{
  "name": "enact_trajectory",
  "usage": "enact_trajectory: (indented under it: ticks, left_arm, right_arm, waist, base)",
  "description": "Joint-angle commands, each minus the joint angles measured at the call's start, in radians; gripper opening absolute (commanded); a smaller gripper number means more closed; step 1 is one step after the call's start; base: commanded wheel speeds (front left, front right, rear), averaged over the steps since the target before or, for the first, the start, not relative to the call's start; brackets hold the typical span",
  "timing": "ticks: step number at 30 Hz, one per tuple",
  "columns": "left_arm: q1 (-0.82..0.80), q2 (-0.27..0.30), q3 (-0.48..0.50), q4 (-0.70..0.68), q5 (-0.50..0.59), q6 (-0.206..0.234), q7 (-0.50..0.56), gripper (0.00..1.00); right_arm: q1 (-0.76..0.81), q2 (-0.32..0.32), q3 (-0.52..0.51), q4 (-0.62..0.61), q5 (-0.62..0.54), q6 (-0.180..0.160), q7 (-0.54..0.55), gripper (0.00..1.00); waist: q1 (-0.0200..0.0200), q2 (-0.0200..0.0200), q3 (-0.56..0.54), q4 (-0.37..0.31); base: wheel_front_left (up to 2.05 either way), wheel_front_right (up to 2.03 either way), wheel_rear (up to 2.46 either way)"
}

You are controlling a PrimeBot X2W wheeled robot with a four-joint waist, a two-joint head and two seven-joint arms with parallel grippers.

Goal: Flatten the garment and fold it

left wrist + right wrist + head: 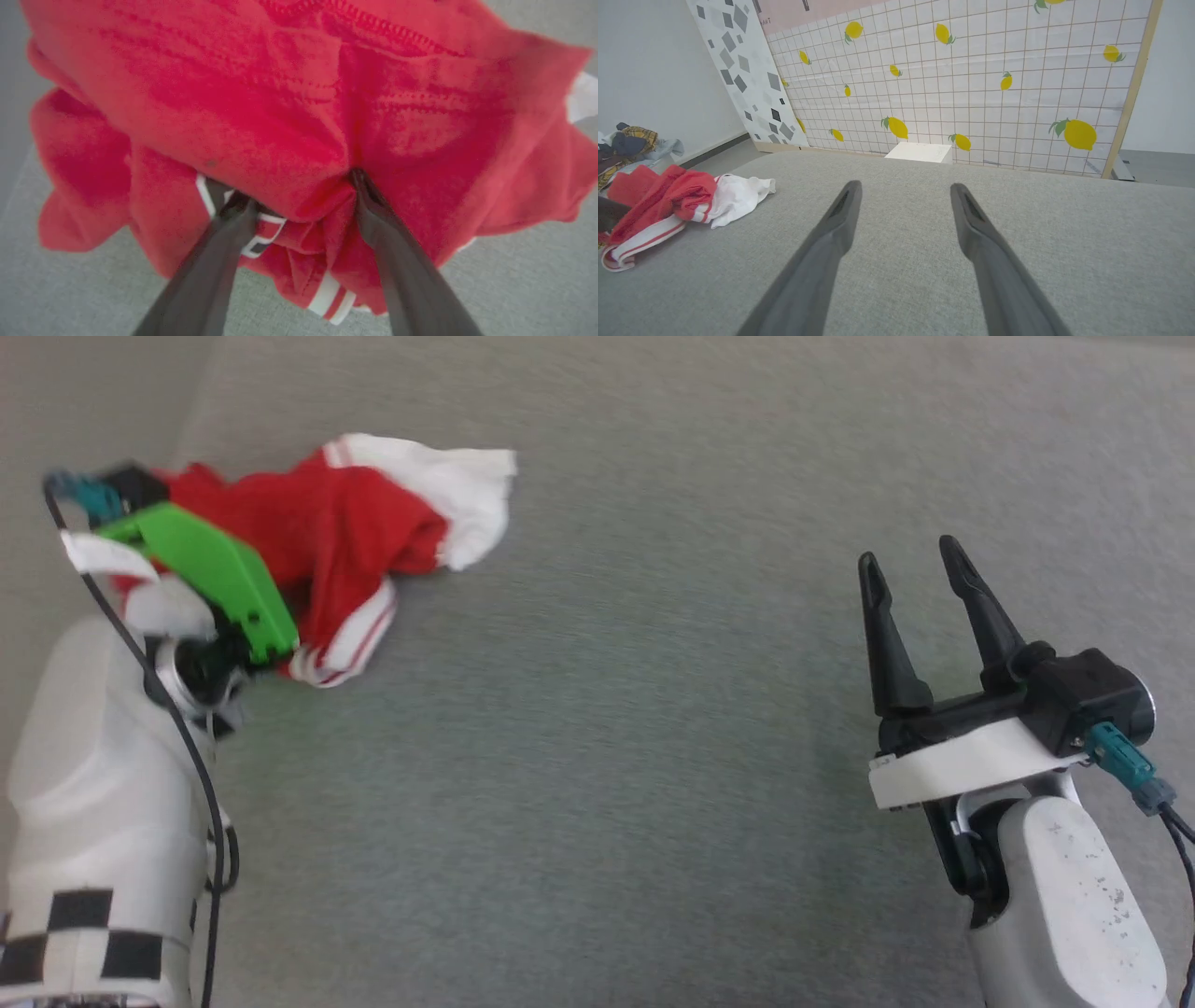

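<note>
Grey cloth-covered worktop (653,756) in front of you; the garment (345,537) lies crumpled in a heap at its far left, red body bunched up, a white sleeve (448,490) spilling to the right, striped trim (345,649) at the near edge. Your left pincer (294,186) is down on that heap, fingers apart, both tips pressed into the red cloth with a fold bulging between them, not clamped. Your right pincer (909,552) hangs over bare worktop at the right, well apart from the garment, fingers spread.
</note>
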State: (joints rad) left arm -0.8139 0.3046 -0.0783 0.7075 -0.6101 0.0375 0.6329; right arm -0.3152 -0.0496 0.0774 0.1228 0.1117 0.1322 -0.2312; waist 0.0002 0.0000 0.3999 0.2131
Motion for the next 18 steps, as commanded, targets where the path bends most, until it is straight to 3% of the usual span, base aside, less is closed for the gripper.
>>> enact_trajectory:
  ticks: [1, 6, 7, 8, 9, 12, 18]
  left_arm:
    - [0.035, 0.003, 0.002, 0.011, -0.015, 0.015, 0.017, 1.00]
    - [0.097, -0.004, 0.005, 0.029, -0.035, 0.034, 0.060, 1.00]
    - [0.106, -0.004, 0.002, 0.032, -0.038, 0.031, 0.074, 0.70]
    - [0.113, -0.004, -0.001, 0.031, -0.042, 0.026, 0.085, 0.30]
    - [0.120, -0.003, -0.003, 0.025, -0.044, 0.016, 0.088, 0.00]
    - [0.122, 0.021, -0.011, -0.015, -0.025, -0.017, 0.026, 0.00]
    - [0.079, 0.046, -0.020, -0.122, 0.077, -0.027, -0.299, 0.00]
  right_arm:
    - [-0.022, -0.001, -0.001, 0.009, 0.009, -0.002, -0.012, 1.00]
    - [-0.029, -0.001, -0.005, 0.037, 0.021, -0.002, -0.023, 1.00]
    - [-0.028, -0.001, -0.006, 0.041, 0.024, -0.002, -0.024, 1.00]
    - [-0.027, -0.001, -0.006, 0.047, 0.026, -0.002, -0.025, 1.00]
    - [-0.024, -0.001, -0.006, 0.054, 0.029, -0.002, -0.026, 1.00]
    - [-0.010, -0.001, -0.009, 0.067, 0.032, -0.002, -0.028, 1.00]
    - [0.055, -0.001, -0.045, 0.084, 0.042, -0.002, -0.030, 1.00]
  waist:
    - [-0.0002, 0.0000, 0.121, -0.132]
    - [-0.0002, 0.0000, 0.096, -0.138]
    - [-0.0002, 0.0000, 0.086, -0.136]
    - [-0.0002, 0.0000, 0.074, -0.133]
    - [-0.0002, 0.0000, 0.056, -0.129]
    - [-0.0002, 0.0000, 0.002, -0.116]
    - [-0.0002, 0.0000, -0.157, -0.090]
  base:
    - [0.00, 0.00, 0.00]
    - [0.00, 0.00, 0.00]
    - [0.00, 0.00, 0.00]
    - [0.00, 0.00, 0.00]
    - [0.00, 0.00, 0.00]
    - [0.00, 0.00, 0.00]
    - [0.00, 0.00, 0.00]
